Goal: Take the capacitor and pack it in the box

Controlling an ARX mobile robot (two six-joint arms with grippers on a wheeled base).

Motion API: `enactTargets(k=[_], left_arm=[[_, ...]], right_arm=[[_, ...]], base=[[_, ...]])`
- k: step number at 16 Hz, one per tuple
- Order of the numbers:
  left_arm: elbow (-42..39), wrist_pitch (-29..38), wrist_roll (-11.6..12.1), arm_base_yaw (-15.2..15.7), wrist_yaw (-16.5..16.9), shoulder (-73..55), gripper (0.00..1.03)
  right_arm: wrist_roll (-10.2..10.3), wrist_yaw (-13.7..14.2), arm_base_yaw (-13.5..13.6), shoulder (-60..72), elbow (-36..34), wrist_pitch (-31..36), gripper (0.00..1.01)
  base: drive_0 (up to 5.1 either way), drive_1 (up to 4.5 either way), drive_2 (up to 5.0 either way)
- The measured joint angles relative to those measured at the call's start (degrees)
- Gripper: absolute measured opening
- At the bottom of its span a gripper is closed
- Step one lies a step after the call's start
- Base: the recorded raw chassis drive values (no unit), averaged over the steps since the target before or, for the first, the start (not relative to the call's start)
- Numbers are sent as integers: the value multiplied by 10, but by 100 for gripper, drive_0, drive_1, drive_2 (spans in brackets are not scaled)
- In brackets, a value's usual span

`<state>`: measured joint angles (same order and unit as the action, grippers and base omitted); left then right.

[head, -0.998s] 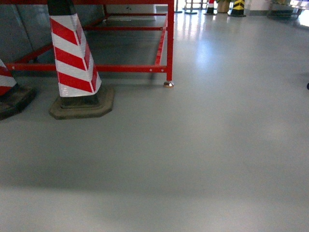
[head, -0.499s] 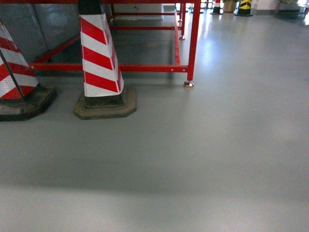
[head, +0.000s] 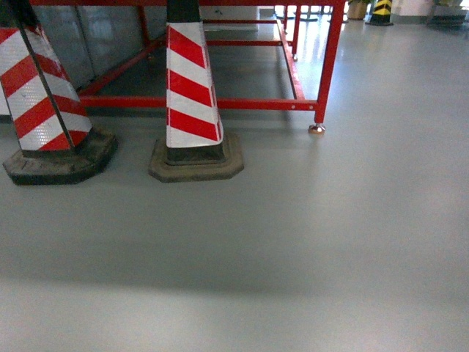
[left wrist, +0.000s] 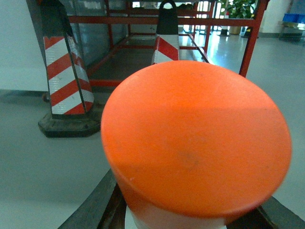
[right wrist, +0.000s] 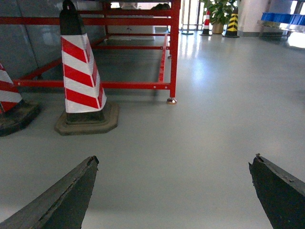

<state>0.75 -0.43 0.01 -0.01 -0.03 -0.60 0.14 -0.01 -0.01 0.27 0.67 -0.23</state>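
The capacitor (left wrist: 195, 138), a white cylinder with a broad orange cap, fills most of the left wrist view. My left gripper (left wrist: 190, 220) is shut on its white body, with a dark finger showing on each side below the cap. In the right wrist view my right gripper (right wrist: 175, 160) stands open, nothing between its dark fingertips (right wrist: 90, 164), over bare grey floor. Neither gripper shows in the head view. The box is out of view in every frame.
Two red-and-white striped cones (head: 192, 95) (head: 40, 95) on dark bases stand ahead on the left, before a red metal frame (head: 326, 66) with a footed leg. Grey floor (head: 293, 257) stretches ahead and right. A yellow-black bollard (right wrist: 232, 21) and plant stand far off.
In the head view the cones and red frame have slid to the right, and a second cone has come fully into view on the left.
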Motion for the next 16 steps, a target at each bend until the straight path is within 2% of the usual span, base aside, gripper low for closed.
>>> enactTargets(k=[7, 13, 16], left_arm=[[0, 1, 0, 0, -1, 0, 44], [0, 1, 0, 0, -1, 0, 44], [0, 0, 0, 0, -1, 0, 44]], right_arm=[[0, 0, 0, 0, 0, 1, 98], [0, -1, 0, 0, 0, -2, 98], [0, -1, 0, 0, 0, -1, 98]], base=[[-488, 255, 255], [0, 0, 0], [3, 397, -392]])
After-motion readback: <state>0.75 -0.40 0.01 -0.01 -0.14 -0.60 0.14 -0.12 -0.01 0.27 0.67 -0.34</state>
